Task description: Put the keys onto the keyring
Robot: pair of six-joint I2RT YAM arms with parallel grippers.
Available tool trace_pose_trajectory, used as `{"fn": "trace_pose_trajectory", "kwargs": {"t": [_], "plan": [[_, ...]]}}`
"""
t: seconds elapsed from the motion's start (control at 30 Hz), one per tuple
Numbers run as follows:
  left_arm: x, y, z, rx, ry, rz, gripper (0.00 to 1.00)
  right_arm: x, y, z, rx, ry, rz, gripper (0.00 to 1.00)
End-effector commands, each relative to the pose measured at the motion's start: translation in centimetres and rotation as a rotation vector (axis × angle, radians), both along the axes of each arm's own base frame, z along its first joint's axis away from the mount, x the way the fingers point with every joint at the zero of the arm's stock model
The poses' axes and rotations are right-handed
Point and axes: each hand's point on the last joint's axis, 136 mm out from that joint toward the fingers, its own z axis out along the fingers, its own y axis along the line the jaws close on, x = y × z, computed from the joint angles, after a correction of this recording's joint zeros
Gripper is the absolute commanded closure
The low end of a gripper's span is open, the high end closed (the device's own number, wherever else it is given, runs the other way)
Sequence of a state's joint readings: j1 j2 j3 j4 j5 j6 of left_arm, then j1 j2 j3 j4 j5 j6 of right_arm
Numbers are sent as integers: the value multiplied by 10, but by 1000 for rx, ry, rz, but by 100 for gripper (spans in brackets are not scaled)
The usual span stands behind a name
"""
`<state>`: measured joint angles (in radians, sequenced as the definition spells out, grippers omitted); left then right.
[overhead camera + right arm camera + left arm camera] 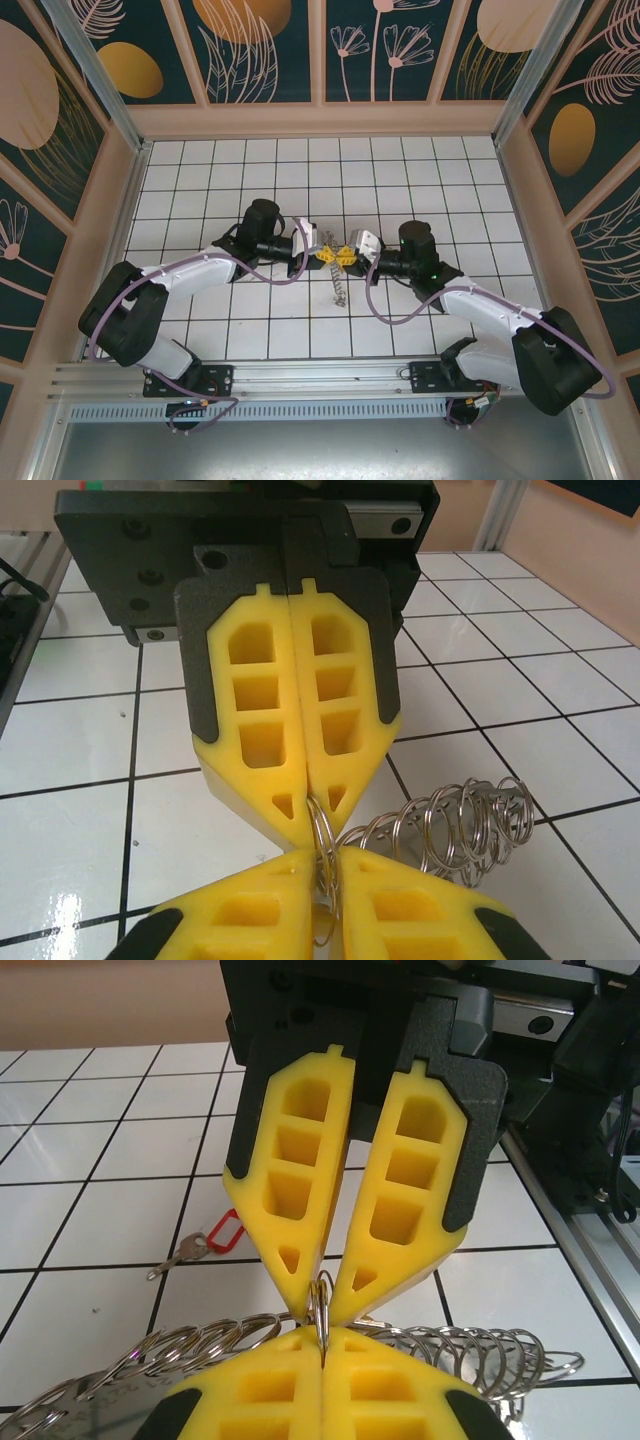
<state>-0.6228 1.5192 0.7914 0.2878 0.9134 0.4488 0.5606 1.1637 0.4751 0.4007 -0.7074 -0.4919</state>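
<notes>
Keyring [338, 288] and both arms meet over the white tiled table [200, 180], and we take the scene from the big things down. From above, the two arms reach in from either side until their yellow fingertips stand tip to tip. The keyring runs off from just under that meeting point toward the arms' bases.

On the right wrist camera, the left gripper [312, 815] faces us with its jaws pressed together along their whole length. They are clamped on one small wire ring [322, 1305] at the keyring's edge. The right gripper [325, 1295] comes at the same spot from the other side. Its jaws stand in a narrow V, a slim gap between the tips, and the same small ring sits in that gap. Whether these jaws press on the wire or only stand around it, we cannot tell.

The rest of the keyring fans out to either side of the left jaws. A row of small metal rings lies on one side; more rings and a stretch of the wide grey band lie on the other. We cannot tell whether it rests on the tiles or hangs from the grip.

One key with a red tag [200, 1244] lies flat on the table beyond the left jaws and off to the side — well apart from both grippers and touching nothing.
</notes>
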Motion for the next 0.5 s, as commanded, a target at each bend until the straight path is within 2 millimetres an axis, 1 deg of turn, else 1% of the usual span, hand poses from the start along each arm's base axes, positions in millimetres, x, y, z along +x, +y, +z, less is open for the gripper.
{"fn": "trace_pose_trajectory", "kwargs": {"t": [0.0,0.1,0.13,0.17,0.23,0.33,0.4,0.43,0.47], "plan": [[-14,-5,33,-112,-57,-91,100,-6,-1,0,19,2,23,86],[-13,-5,33,-115,-56,-93,100,-5,-1,3,32,-1,22,90],[-13,-6,34,-120,-61,-92,100,0,-6,3,31,-3,-2,92],[-13,-5,35,-126,-67,-87,100,3,-8,1,27,0,-14,95],[-11,-5,35,-122,-71,-72,100,5,-9,-1,18,4,-28,97],[-1,-3,22,-54,-74,-21,99,8,-9,0,-8,7,-43,100],[5,0,11,13,-77,12,92,11,-8,-1,-47,2,-55,100],[8,1,7,38,-89,24,91,14,-9,-2,-68,-1,-64,100],[10,3,2,68,-89,36,88,11,-5,-3,-87,-4,-53,100]]}}
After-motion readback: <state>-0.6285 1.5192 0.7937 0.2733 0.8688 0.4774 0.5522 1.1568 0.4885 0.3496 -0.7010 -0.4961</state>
